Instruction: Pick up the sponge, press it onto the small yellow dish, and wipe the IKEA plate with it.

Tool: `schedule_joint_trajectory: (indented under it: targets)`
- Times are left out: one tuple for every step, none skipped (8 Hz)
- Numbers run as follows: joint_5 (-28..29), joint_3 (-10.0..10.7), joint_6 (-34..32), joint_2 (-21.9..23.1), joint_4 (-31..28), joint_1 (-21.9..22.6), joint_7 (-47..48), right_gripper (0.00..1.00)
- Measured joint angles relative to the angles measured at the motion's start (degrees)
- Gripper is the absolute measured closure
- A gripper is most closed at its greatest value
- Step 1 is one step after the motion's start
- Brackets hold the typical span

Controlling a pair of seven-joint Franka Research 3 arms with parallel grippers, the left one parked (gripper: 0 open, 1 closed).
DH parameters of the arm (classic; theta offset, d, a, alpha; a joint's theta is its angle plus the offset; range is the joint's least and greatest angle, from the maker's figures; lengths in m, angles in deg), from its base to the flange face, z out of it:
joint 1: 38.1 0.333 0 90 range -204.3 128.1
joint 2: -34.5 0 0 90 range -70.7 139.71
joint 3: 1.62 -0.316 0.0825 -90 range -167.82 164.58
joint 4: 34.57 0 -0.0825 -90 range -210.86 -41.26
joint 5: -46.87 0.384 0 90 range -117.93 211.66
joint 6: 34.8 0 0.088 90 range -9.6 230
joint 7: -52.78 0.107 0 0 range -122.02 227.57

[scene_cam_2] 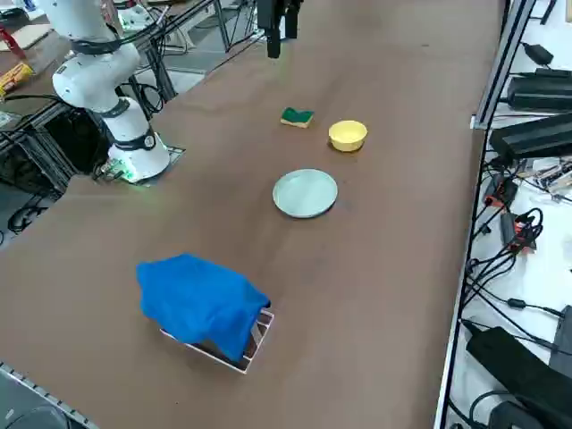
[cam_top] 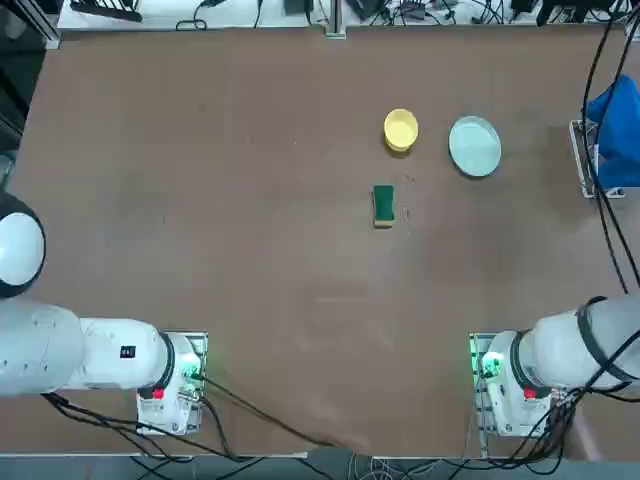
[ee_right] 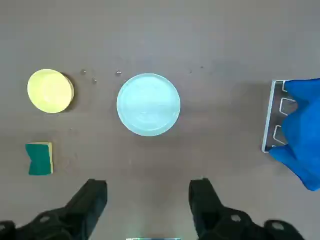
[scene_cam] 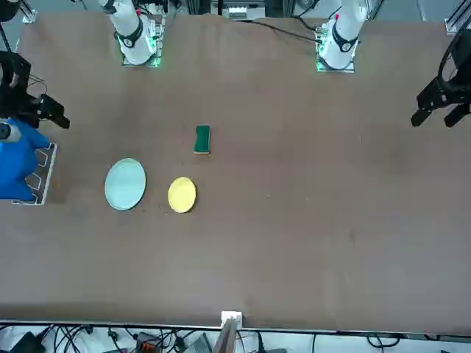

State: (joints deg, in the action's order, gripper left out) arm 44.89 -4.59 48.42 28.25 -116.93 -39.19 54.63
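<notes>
**Sponge untouched, fingers spread wide above the table**

The sponge (cam_top: pixel 383 206) is seen lying flat on the brown table (cam_top: pixel 200 200), green side up with the yellow foam layer showing along one edge. It is set nearer the robot than both dishes and is touching neither of them. The small yellow dish (cam_top: pixel 400 130) is placed just beyond it, and the pale mint plate (cam_top: pixel 474 146) is set beside that dish, toward the robot's right, with a small gap left between the two. Both dishes look empty, though a few tiny specks can be made out on the table near them in the wrist view.

The right gripper (ee_right: pixel 147 192) is held up above the table, pointed straight down, and its fingers (ee_right: pixel 95 192) are spread wide apart with nothing gripped between them. From the wrist view, the plate (ee_right: pixel 148 104) is framed roughly between the fingers, while the sponge (ee_right: pixel 39 158) and yellow dish (ee_right: pixel 49 90) are off to one side.

A blue cloth (scene_cam_2: pixel 201 304) is draped over a small rack (scene_cam_2: pixel 255 344) at the table's right edge, well apart from everything else.
</notes>
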Motion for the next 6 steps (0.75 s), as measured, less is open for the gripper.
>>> schedule_joint_trajectory:
  targets:
    - [0.0,0.0,0.0,0.0,0.0,0.0,0.0,0.00]
    - [0.0,0.0,0.0,0.0,0.0,-0.2,0.0,0.00]
    - [0.0,0.0,0.0,0.0,0.0,-0.3,-0.1,0.00]
    - [0.1,0.0,0.0,-0.1,-0.1,-0.3,-0.1,0.00]
    - [0.2,0.0,-0.1,-0.5,-0.3,-0.3,-0.3,0.00]
    - [0.3,-0.1,-0.1,-1.4,-0.5,-0.3,-0.7,0.00]
